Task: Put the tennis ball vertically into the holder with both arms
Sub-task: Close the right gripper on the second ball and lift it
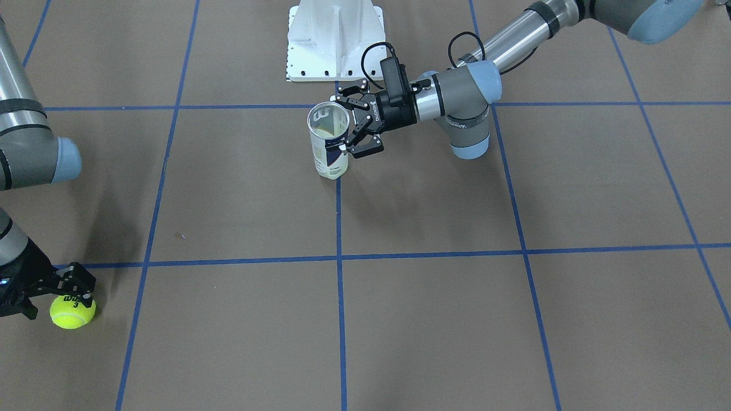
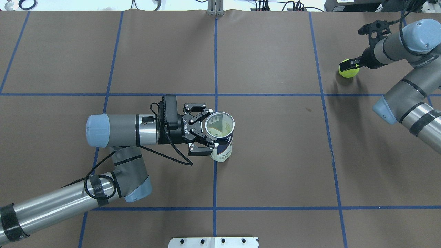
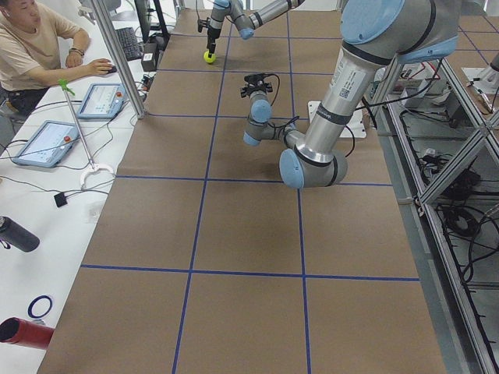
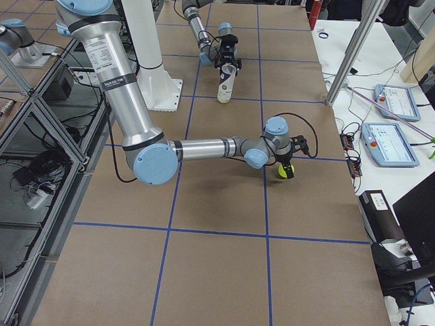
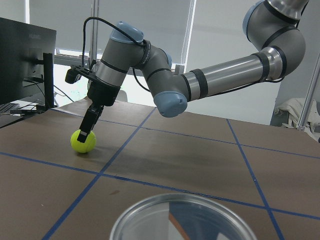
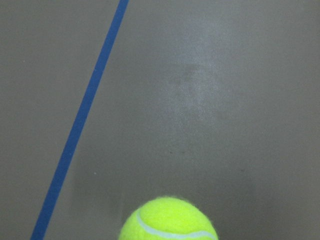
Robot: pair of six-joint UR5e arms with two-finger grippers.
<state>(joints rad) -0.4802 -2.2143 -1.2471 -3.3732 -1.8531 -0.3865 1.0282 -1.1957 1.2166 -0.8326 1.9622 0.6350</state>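
Beside left tool (image 1: 338, 124), holder (image 1: 329, 162) label partly hidden; right tool (image 1: 56, 298) cropped.

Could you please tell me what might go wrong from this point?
1. The left gripper holds the upright tennis-ball can between its fingers, but the can might tip or slip.
2. The tennis ball lies on the table at the right gripper and could roll away if nudged.
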